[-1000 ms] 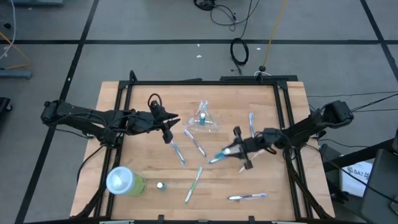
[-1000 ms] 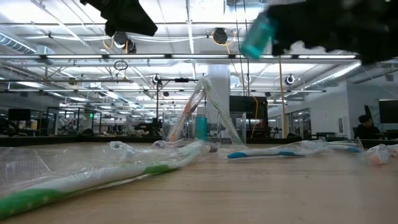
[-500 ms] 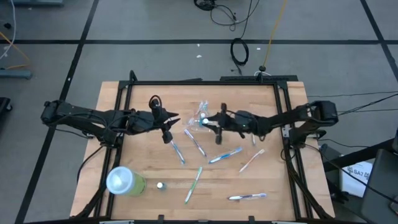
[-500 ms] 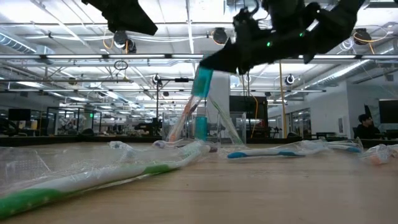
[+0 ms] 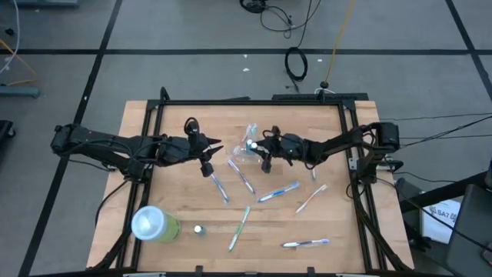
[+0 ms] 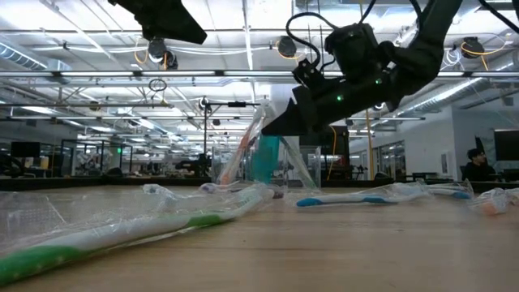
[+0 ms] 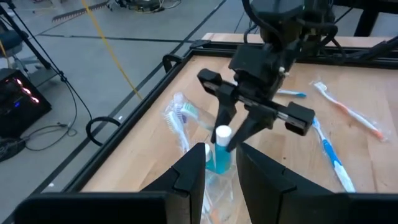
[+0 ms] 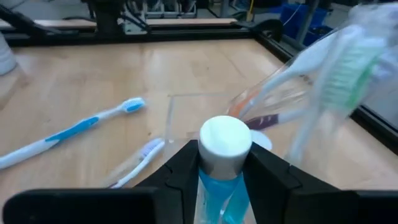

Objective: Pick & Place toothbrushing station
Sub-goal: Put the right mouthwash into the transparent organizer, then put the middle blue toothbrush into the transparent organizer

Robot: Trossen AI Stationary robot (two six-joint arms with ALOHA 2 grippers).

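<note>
Fingers of the right gripper (image 8: 224, 165) are closed narrowly on a white-capped blue tube (image 8: 224, 155), one dark finger pressed to each side just under its cap; the tube stands upright, and in the left wrist view it is lowered into the clear plastic cup (image 7: 219, 163) near the far middle of the table (image 5: 330, 223); in the high view the right gripper (image 5: 257, 148) sits over that cup (image 5: 247, 148), its arm reaching in from the table's right edge; toothbrushes already lean out of the cup, a white-and-green one (image 8: 339, 62) slanting up beside the tube; the left gripper (image 5: 211, 151) hovers just left of the cup, above the table, with its fingers (image 7: 189, 171) set a narrow gap apart and holding nothing; loose toothbrushes lie flat on the table, blue ones (image 5: 279, 191) near the middle, a green one (image 5: 240, 228) toward the near edge, a pink one (image 5: 311, 198) to the right; a lime-green tumbler (image 5: 155, 225) lies at the near left corner, with a small white-capped tube (image 5: 198, 229) just beside it.
</note>
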